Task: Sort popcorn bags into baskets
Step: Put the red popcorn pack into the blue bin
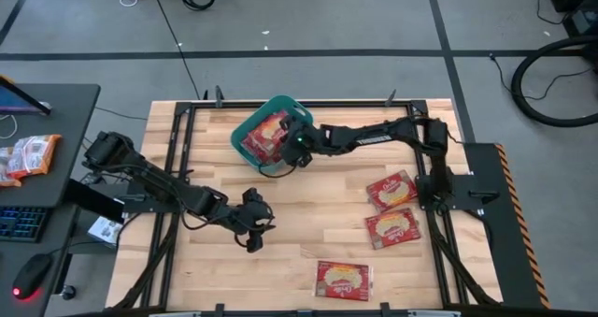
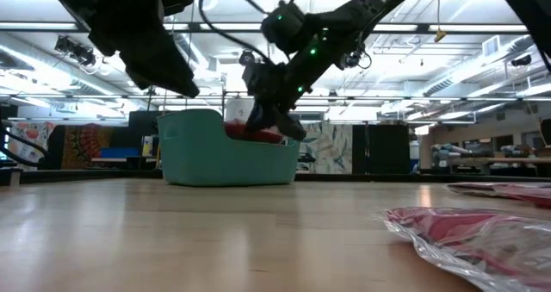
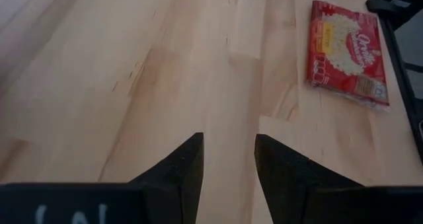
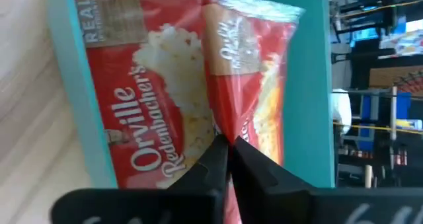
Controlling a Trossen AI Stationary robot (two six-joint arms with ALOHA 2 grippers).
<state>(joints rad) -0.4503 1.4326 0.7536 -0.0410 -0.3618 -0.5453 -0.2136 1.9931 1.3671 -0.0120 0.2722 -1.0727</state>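
Pinching a popcorn bag [image 4: 248, 85], the right tool [image 4: 228, 159] hangs over the basket [image 1: 245, 130].

basket [image 4: 63, 85] cropped, low-view foreground popcorn bag [image 2: 482, 236] blurred

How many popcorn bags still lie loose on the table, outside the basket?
3: two popcorn bags beside the right arm's base, one near the front edge. More sit in the teal basket; those overlap, so uncounted.

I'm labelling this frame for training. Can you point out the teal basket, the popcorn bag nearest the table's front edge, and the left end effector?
teal basket [image 1: 241, 130]: high view, bare rim.
front popcorn bag [image 1: 343, 280]: high view, label centre.
left end effector [image 1: 259, 228]: high view, between the fingertips.
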